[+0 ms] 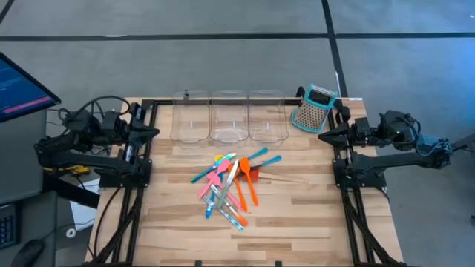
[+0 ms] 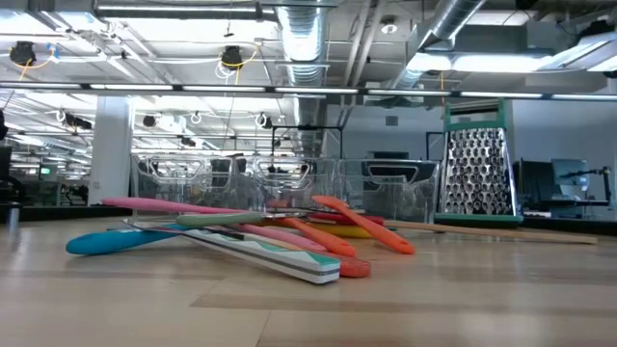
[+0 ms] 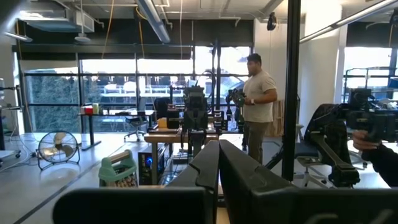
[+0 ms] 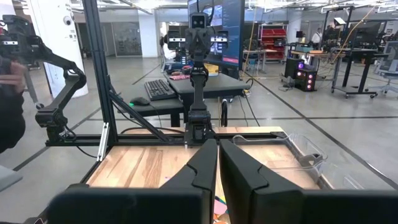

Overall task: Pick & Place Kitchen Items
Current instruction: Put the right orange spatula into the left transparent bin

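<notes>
Currently the left hand (image 1: pixel 154 132) is sitting pulled back at the left edge of the desk (image 1: pixel 297 222), fingers pressed together and holding nothing. In the left wrist view its two dark fingers (image 3: pixel 205 171) are lying closed against each other, pointing level across the room.

The right hand (image 1: pixel 324 135) is mirroring it at the right edge of the desk, fingers narrowed to a thin slit and gripping nothing. In the right wrist view its fingers (image 4: pixel 208 168) are meeting almost edge to edge, aimed over the wooden top toward the other arm.

Between the two hands, well apart from both, the kitchen items (image 1: pixel 231 185) are lying in a loose crossed pile near the middle of the desk. An orange spatula (image 1: pixel 246 182) is resting across the pile, a teal spoon (image 1: pixel 257 156) is sticking out toward the bins, and pink, blue and yellow pieces are overlapping beneath. In the low view the pile (image 2: pixel 260 236) is lying flat on the wood, with a teal handle showing at one end.

Behind the pile, three clear bins (image 1: pixel 228 116) are standing side by side along the far edge. Just beside them, on the right arm's side, a teal-and-grey grater (image 1: pixel 314 107) is standing upright (image 2: pixel 473 164).

Beyond the desk, a person (image 3: pixel 258 106) is standing in the room in the left wrist view.
</notes>
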### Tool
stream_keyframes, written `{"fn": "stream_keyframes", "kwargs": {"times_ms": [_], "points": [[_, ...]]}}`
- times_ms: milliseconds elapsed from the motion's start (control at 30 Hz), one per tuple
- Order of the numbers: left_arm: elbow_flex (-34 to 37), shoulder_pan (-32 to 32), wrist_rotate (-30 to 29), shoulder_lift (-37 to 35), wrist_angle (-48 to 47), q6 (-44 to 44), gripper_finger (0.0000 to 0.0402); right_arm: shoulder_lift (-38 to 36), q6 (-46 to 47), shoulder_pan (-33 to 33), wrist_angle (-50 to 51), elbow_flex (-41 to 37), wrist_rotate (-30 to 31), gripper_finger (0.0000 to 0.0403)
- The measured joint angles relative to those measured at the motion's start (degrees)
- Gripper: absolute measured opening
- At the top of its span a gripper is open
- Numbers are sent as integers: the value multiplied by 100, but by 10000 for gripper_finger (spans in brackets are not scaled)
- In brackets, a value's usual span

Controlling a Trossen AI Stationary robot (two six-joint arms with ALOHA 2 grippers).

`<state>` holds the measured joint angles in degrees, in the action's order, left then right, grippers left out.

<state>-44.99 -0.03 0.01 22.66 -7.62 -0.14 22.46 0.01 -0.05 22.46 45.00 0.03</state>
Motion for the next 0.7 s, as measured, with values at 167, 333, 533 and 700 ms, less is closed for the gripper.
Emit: {"fn": "stream_keyframes", "kwargs": {"times_ms": [167,333,533,700], "points": [[0,0,0,1,28,-12,3,-1,0,0,0,1,0,17],[2,0,-1,1,72,-13,3,1,0,0,44,-1,0,17],[0,0,0,3,101,-13,3,-1,0,0,46,2,0,17],[1,0,0,1,155,-15,3,-1,0,0,46,-1,0,17]]}}
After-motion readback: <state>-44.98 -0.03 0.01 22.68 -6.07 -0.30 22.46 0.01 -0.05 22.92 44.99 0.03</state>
